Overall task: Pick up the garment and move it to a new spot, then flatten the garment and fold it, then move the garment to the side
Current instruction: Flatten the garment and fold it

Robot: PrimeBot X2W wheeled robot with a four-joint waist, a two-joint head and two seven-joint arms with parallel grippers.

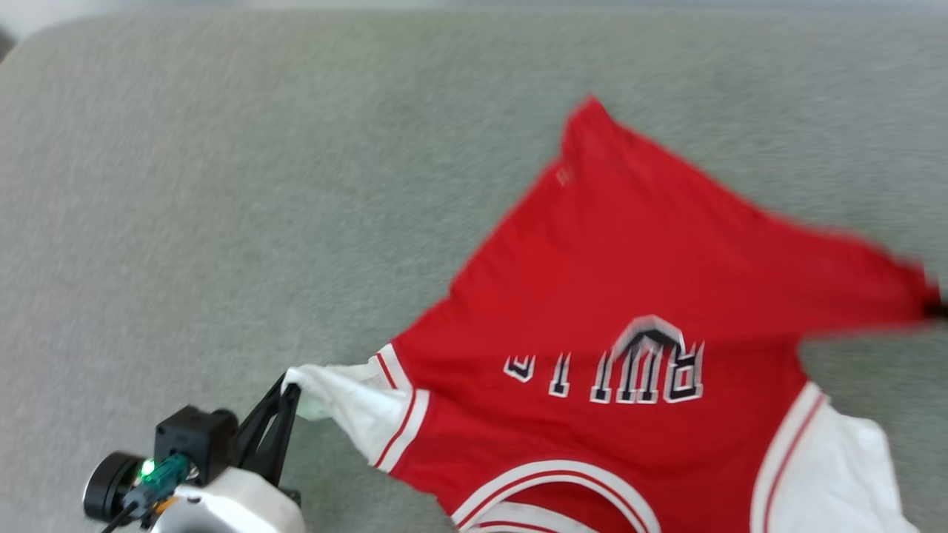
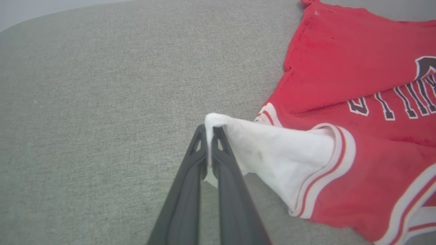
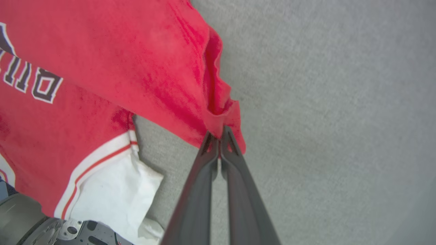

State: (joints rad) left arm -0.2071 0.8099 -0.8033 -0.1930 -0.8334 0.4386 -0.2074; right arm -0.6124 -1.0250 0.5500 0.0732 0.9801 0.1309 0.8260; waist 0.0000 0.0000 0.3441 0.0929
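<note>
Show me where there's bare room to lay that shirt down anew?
The grey surface lies bare left of the garment and beyond it. The near right is crowded: the left gripper pinches a white sleeve, the right gripper a red corner.

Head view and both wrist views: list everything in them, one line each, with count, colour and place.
jersey T-shirt: one; red with white short sleeves, red-and-white striped trim and black white-outlined lettering; lying lettering-up on the right half of the head view, partly pulled taut.
fabric surface: one; grey-green; under the shirt and across all three views.
left forearm: one; white with a black camera block; lower left corner of the head view.
left claw: one; dark; shut on the tip of one white sleeve, at the shirt's left.
right claw: one; dark; shut on a red corner of the shirt, at its right edge.
</note>
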